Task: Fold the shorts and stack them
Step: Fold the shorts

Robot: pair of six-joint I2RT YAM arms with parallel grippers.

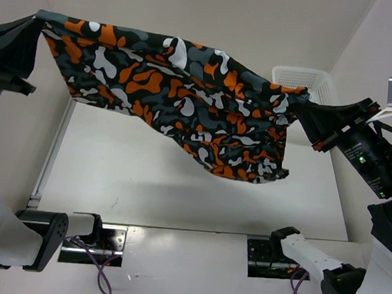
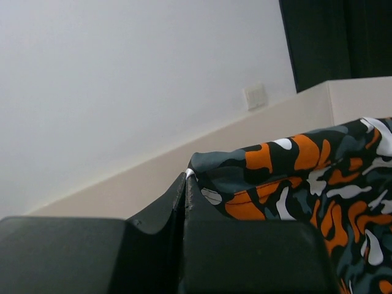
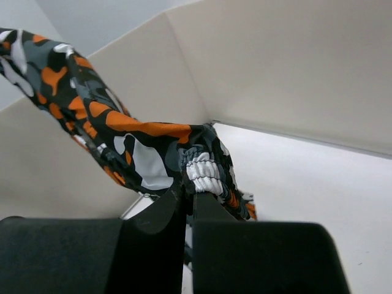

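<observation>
The camouflage shorts point(image 1: 180, 97) hang stretched in the air above the table between my two grippers. My left gripper point(image 1: 36, 20) is shut on one corner at the upper left; in the left wrist view the fabric point(image 2: 294, 177) runs off to the right from the closed gripper point(image 2: 185, 177). My right gripper point(image 1: 305, 98) is shut on the gathered elastic waistband at the right; in the right wrist view the bunched waistband point(image 3: 205, 171) sits in the closed gripper point(image 3: 188, 195). The lower edge of the shorts sags towards the table at the right.
A white mesh basket point(image 1: 303, 77) stands at the back right, partly behind the shorts and my right arm. The white table point(image 1: 177, 194) lies below, with a metal rail point(image 1: 53, 150) along its left edge. White walls enclose the back and sides.
</observation>
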